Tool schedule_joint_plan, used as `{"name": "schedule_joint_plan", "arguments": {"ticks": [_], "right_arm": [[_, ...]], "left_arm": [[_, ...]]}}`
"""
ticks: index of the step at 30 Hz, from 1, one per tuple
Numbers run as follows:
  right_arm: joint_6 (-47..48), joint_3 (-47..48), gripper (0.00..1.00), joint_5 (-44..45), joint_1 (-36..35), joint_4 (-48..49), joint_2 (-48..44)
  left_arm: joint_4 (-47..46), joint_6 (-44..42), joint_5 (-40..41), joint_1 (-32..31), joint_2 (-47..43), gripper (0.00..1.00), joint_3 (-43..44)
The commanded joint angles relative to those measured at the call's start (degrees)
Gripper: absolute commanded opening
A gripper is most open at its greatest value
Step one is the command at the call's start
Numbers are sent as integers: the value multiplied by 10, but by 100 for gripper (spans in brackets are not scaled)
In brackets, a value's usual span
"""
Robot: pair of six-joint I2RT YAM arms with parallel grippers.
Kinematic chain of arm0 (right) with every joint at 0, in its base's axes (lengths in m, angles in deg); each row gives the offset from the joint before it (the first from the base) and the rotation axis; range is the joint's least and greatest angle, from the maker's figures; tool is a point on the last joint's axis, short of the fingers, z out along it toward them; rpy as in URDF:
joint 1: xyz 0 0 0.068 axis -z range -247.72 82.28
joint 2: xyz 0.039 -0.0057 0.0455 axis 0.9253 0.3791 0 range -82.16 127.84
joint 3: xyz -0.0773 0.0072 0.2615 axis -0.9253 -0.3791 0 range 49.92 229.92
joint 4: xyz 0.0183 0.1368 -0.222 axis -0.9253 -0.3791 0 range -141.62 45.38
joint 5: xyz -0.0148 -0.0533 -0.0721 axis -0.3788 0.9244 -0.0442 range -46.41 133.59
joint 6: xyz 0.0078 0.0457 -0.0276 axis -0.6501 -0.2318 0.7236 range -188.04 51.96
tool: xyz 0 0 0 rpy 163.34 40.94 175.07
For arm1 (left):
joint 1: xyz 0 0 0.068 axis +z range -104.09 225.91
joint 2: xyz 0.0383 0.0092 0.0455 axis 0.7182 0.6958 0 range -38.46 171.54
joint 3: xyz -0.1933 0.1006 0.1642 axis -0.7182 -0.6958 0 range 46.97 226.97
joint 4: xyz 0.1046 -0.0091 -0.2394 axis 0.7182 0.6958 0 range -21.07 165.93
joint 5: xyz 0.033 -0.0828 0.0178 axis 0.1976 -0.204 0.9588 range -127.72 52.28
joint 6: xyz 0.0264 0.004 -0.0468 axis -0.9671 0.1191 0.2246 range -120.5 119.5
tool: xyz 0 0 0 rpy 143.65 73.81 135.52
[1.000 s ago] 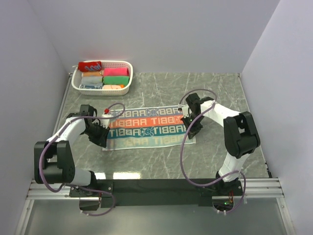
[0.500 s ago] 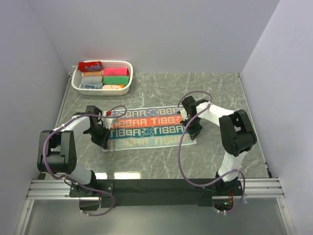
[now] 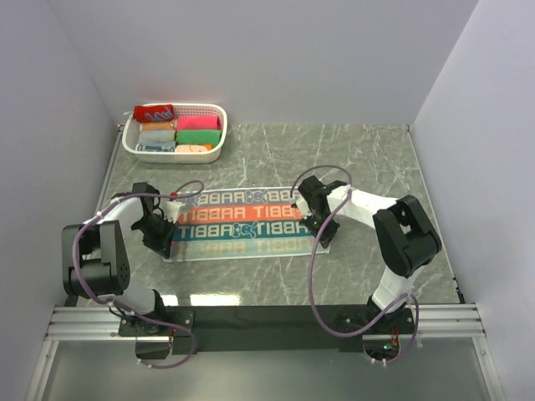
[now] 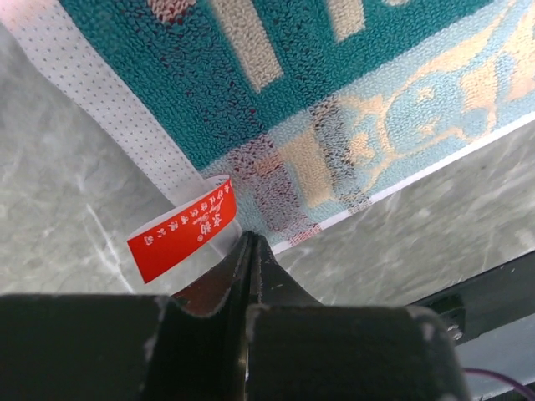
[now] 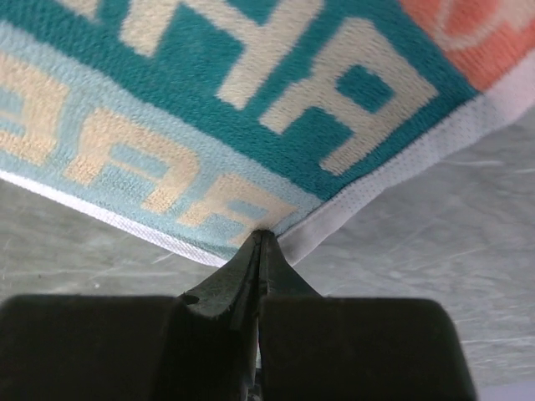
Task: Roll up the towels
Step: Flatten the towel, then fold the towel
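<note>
I observed the orange, teal and blue striped towel lying flat and unrolled across the middle of the surface, its long sides running left to right and its left end nearer the left edge than its right end was to the right edge. The main change over the last second was at the left gripper. Its jaws had been partly apart and were now drawn together, tips meeting on the towel's white hem just beside the red label. The right gripper had stayed closed throughout, pinching the hem at the towel's near right corner. In the top view the whole towel had shifted toward the left edge, and both arms had moved with it. The cloth looked flat, with no fold or turn started at either end. My judgement was that both ends were now secured and the towel was set up for rolling, but the roll itself had not begun. The left pinch sat very close to the hem's edge, so I rated it as liable to slip under tension. A basket of finished rolls stood in the far left corner, with the red towel, rolled, resting at its far left rim.
</note>
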Motion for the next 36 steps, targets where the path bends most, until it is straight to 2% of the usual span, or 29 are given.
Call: {"name": "schedule_joint_plan", "arguments": {"ticks": [1, 3, 6, 8, 9, 10, 11, 14, 17, 18, 19, 22, 24, 29, 36], "right_arm": [[20, -30, 0, -7, -15, -26, -10], [13, -20, 1, -4, -15, -30, -22], [11, 10, 26, -1, -7, -29, -72], [13, 30, 47, -4, 13, -23, -108], [16, 48, 64, -6, 26, -9, -116], [16, 57, 69, -7, 37, 0, -124], [16, 69, 70, -9, 63, 5, -123], [7, 125, 70, -53, 127, 22, -85], [-4, 205, 62, -89, 157, 19, -16], [-14, 245, 53, -96, 168, 17, 5], [-23, 265, 50, -110, 171, 15, 40], [-49, 326, 42, -118, 172, 13, 99], [-59, 359, 38, -108, 172, 12, 123], [-65, 412, 34, -76, 172, 6, 198], [-63, 422, 34, -72, 159, 6, 249]], "left_arm": [[29, -36, 41, 10, -4, 5, 22], [45, -41, 20, 9, -7, 6, 33], [99, -48, -34, 10, -19, 18, 84], [122, -48, -60, 10, -26, 26, 143], [123, -46, -67, 10, -26, 27, 163], [118, -31, -68, 11, -24, 30, 202], [101, -24, -68, 12, -21, 38, 219], [52, 6, -66, 23, -3, 55, 265], [-20, 52, -46, 28, 36, 62, 294], [-52, 64, -47, 32, 47, 62, 310], [-63, 88, -52, 34, 70, 62, 320], [-96, 126, -82, 41, 112, 60, 352], [-95, 141, -91, 40, 137, 55, 381], [-97, 152, -97, 41, 188, 50, 403], [-104, 160, -92, 40, 215, 53, 397]]}}
